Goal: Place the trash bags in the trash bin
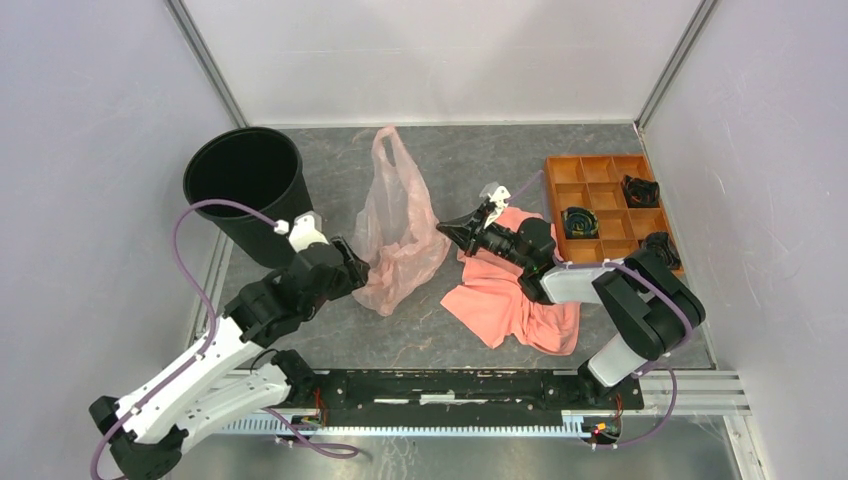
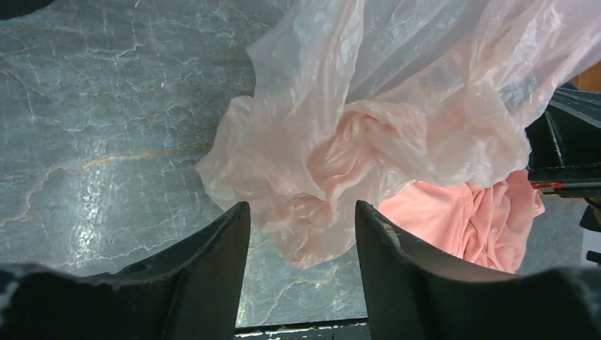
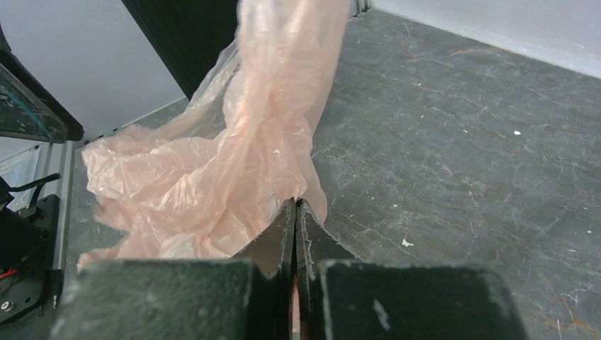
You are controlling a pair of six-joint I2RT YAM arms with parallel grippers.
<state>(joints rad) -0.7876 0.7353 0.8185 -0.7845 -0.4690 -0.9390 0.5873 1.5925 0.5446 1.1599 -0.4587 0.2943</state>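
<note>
**Bag** (image 2: 397,92): cropped by the top and right edges of the left wrist view, and by the top edge of the right wrist view.

**Bin** (image 1: 240,175): the right part of the near lower wall is hidden behind the left arm (image 1: 200,365).

**Cloth** (image 1: 500,295): the far part is covered by the right arm (image 1: 640,310). The left wrist view shows only a patch below the bag.

**Tray** (image 1: 600,165): the near edge is partly behind the right arm. The dark items (image 1: 640,190) in its compartments are too small to identify.

**Right gripper** (image 3: 296,205): the fingers are pressed together. Whether bag film is caught in the seam cannot be told.

**Left arm:** the elbow is cut off at the bottom edge of the top view.
</note>
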